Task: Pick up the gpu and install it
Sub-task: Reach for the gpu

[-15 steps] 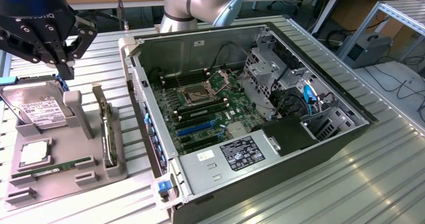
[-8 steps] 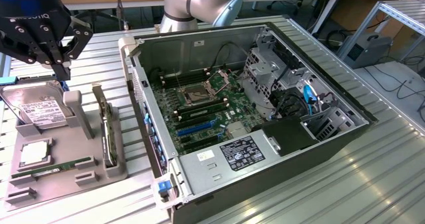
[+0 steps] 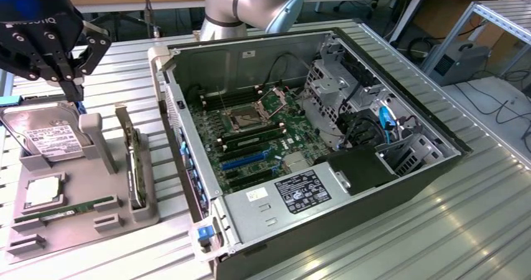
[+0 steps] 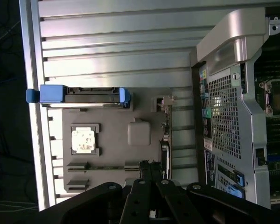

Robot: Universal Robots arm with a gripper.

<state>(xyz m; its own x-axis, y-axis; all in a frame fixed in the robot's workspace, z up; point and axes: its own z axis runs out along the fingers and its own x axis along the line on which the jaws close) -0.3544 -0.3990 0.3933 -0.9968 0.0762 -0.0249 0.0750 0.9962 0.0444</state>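
Note:
The gpu (image 3: 133, 162) is a thin dark card standing on edge in a slot of the grey holder (image 3: 79, 233), at the exterior view's left. In the wrist view the gpu (image 4: 166, 123) appears edge-on along the holder's side nearest the computer case. My gripper (image 3: 74, 92) hangs above the holder's far end, over the hard drive (image 3: 50, 137), with its fingers together and nothing between them. It is up and away from the gpu, not touching it. The wrist view has my gripper (image 4: 149, 167) shut, with the holder (image 4: 112, 121) below it.
The open computer case (image 3: 415, 168) lies at the exterior view's right, its motherboard (image 3: 249, 134) and blue slot (image 3: 245, 160) exposed. The holder also carries a green memory stick (image 3: 71, 208) and a processor (image 3: 43, 193). In the wrist view the case's perforated wall (image 4: 226, 107) is close beside the holder.

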